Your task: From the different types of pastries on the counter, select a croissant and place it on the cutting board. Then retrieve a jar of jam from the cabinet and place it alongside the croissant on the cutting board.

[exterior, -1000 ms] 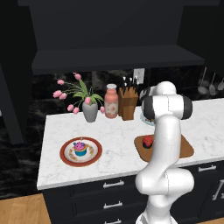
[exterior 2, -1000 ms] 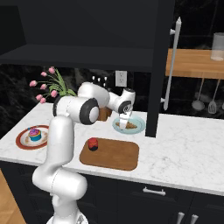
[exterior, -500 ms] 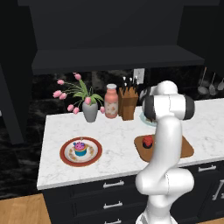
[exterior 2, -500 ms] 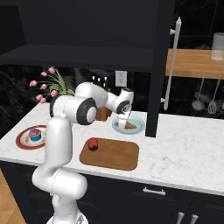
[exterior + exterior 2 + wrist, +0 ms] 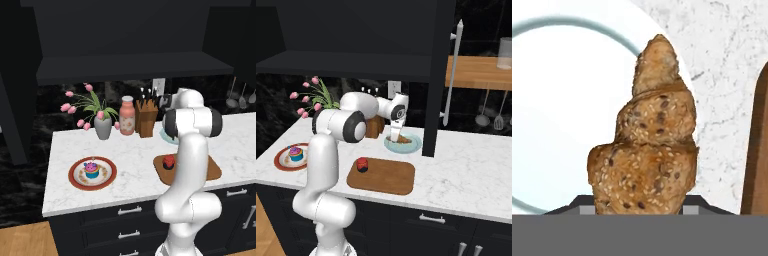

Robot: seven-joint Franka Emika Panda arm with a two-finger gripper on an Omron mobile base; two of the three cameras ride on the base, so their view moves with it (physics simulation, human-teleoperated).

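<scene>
Jaws [image 5: 395, 138] closed on golden-brown seeded croissant [image 5: 649, 145] over round light-blue plate [image 5: 412, 146] nr table's back edge.

Kitchen: marble counter [image 5: 125, 155], hanging utensils [image 5: 490, 112]

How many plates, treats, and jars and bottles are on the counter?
Plates: 2, red-rimmed plate, light blue plate
Treats: 2, cupcake, croissant
Jars and bottles: 2, jar of jam, pink bottle
Total: 6
</scene>
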